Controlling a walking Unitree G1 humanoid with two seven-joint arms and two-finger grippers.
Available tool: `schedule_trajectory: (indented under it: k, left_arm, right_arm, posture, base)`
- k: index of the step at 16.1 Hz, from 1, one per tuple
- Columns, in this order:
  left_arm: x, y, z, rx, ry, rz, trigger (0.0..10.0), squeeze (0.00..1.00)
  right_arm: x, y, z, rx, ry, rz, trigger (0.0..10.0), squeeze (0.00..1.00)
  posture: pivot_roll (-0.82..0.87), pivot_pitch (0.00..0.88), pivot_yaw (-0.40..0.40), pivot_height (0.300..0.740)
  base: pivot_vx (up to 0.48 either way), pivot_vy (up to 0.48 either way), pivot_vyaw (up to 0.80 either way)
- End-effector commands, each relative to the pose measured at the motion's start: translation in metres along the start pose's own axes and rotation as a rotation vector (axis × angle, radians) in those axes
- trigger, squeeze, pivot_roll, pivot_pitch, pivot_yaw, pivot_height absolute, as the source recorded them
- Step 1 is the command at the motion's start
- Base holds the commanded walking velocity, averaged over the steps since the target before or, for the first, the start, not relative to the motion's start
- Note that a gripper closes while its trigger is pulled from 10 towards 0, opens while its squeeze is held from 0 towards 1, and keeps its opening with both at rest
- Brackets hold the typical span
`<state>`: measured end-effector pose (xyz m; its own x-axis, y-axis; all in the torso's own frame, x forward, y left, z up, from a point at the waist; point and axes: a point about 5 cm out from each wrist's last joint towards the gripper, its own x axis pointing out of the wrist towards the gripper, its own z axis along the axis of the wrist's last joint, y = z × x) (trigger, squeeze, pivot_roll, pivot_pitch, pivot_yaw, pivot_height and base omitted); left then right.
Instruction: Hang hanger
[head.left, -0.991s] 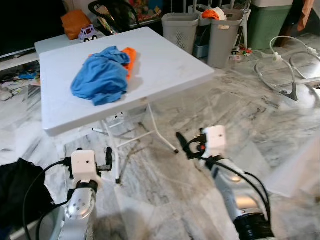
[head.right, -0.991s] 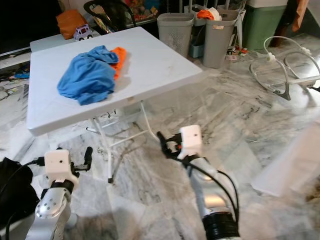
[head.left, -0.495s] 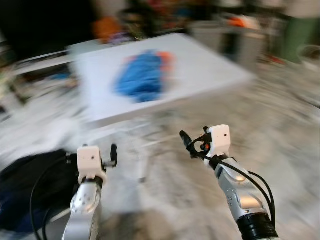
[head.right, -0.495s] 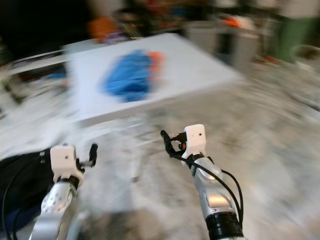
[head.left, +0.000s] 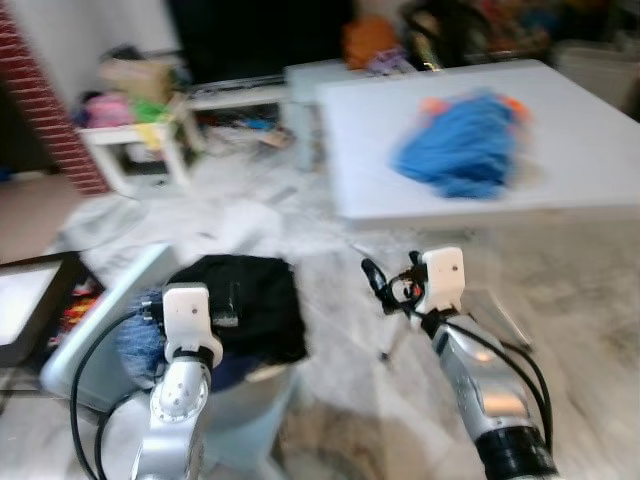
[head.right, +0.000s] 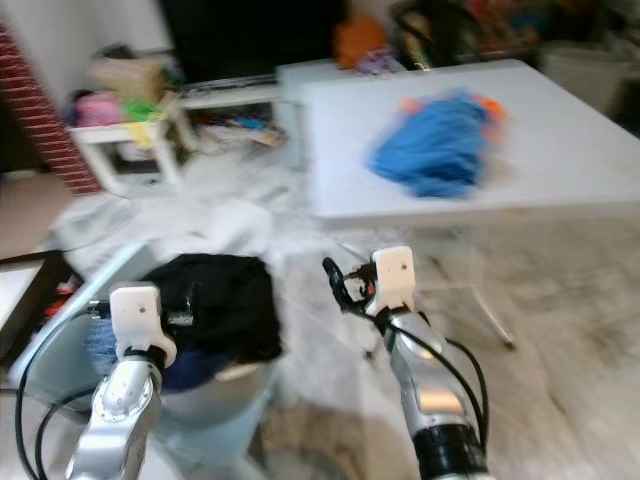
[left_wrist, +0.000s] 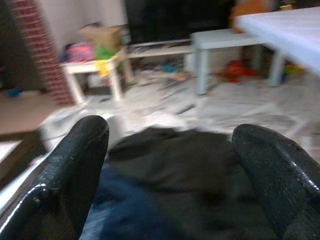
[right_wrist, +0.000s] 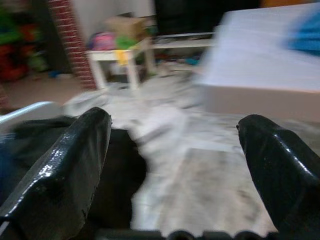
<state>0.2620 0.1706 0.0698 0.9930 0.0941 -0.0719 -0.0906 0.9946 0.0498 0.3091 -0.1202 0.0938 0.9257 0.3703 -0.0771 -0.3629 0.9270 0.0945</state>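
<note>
Blurred frames with no hanger that can be made out, left gripper (left_wrist: 170, 165) fingers spread wide and empty above black clothing (head.left: 245, 305) heaped in a pale laundry basket (head.left: 105, 345), right gripper (right_wrist: 175, 165) likewise agape over marble floor (head.right: 560, 330), white table (head.left: 580, 140) with blue garment (head.left: 460, 155) ahead of it.

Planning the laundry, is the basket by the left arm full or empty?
Full: black clothing heaps above the basket rim, blue fabric beneath.

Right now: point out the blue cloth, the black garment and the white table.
blue cloth (head.left: 462, 155), left eye view, middle of the heap
black garment (head.left: 250, 305), left eye view, its top
white table (head.right: 580, 150), right eye view, bare tabletop
</note>
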Motion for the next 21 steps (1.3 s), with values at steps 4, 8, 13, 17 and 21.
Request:
schedule_trajectory:
  k: [4, 8, 13, 17, 21]
  left_arm:
    - [0.001, 0.001, 0.001, -0.049, 0.006, -0.020, 10.0, 0.00]
    - [0.001, -0.001, 0.000, -0.078, 0.011, -0.038, 10.0, 0.00]
    - [0.013, -0.028, -0.024, -0.279, 0.214, -0.187, 10.0, 0.00]
    - [0.022, -0.043, -0.027, -0.321, 0.256, -0.224, 10.0, 0.00]
    - [0.032, -0.046, -0.039, -0.279, 0.315, -0.210, 10.0, 0.00]
  right_arm:
    - [0.005, 0.005, 0.012, -0.027, -0.029, 0.044, 10.0, 0.00]
    - [0.005, 0.008, 0.012, -0.036, -0.027, 0.056, 10.0, 0.00]
    - [-0.010, 0.011, 0.015, -0.100, 0.011, 0.112, 10.0, 0.00]
    - [-0.043, 0.014, 0.018, -0.137, 0.081, 0.214, 10.0, 0.00]
    - [-0.086, 0.023, 0.005, -0.172, 0.251, 0.346, 10.0, 0.00]
  posture:
    - [-0.04, 0.000, 0.057, 0.740]
    - [-0.04, 0.000, 0.054, 0.740]
    - [-0.10, 0.000, 0.037, 0.740]
    - [-0.20, 0.024, 0.035, 0.740]
    - [-0.27, 0.085, 0.001, 0.740]
  base:
    - [0.000, 0.000, 0.00]
    - [0.000, 0.000, 0.00]
    - [0.000, 0.000, 0.00]
    - [0.000, 0.000, 0.00]
    - [0.000, 0.000, 0.00]
